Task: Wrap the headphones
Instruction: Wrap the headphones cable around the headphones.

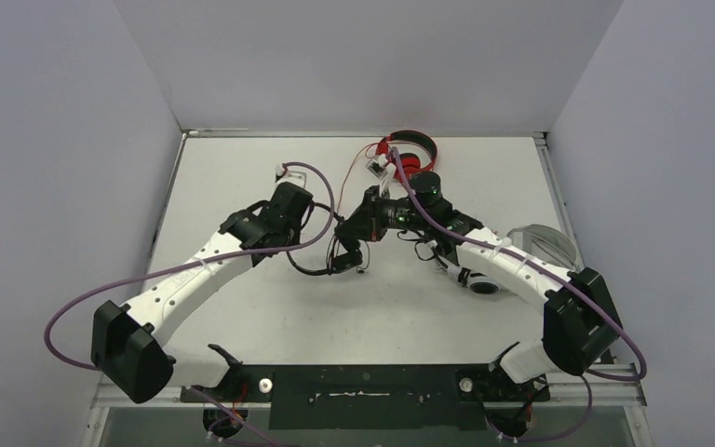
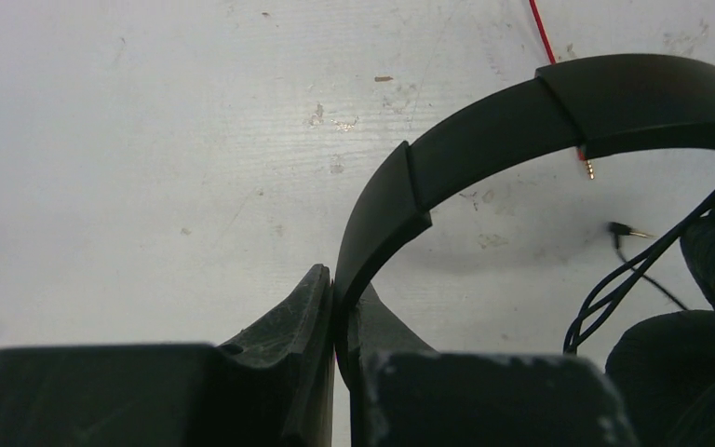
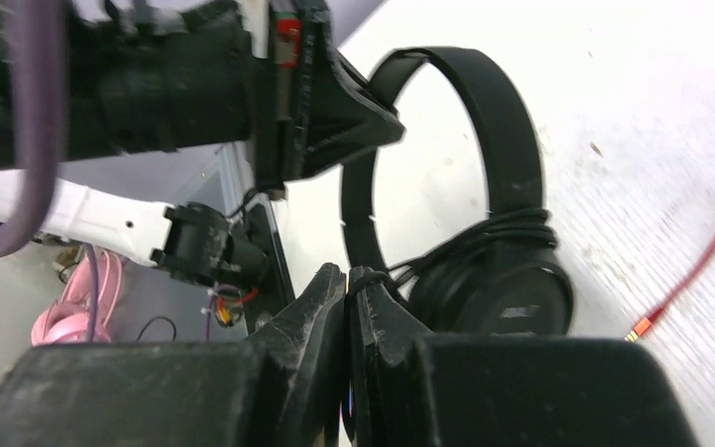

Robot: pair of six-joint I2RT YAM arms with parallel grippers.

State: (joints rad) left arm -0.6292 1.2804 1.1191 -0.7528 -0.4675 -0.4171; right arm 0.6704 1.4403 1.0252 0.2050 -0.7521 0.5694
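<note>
Showing black headphones (image 3: 510, 140), cable (image 3: 484, 231) looped over earcup (image 3: 512, 300).

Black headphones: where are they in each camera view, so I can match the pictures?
Top external: black headphones at picture centre.
Left wrist: headband arcs centre to upper right, clamped in left gripper.
Right wrist: headband and earcup centre-right.
Shared landmark: red cable beside them.

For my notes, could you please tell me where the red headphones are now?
In the top view, the red headphones lie by the far edge of the table, slightly right of centre, just beyond the right arm.
</note>
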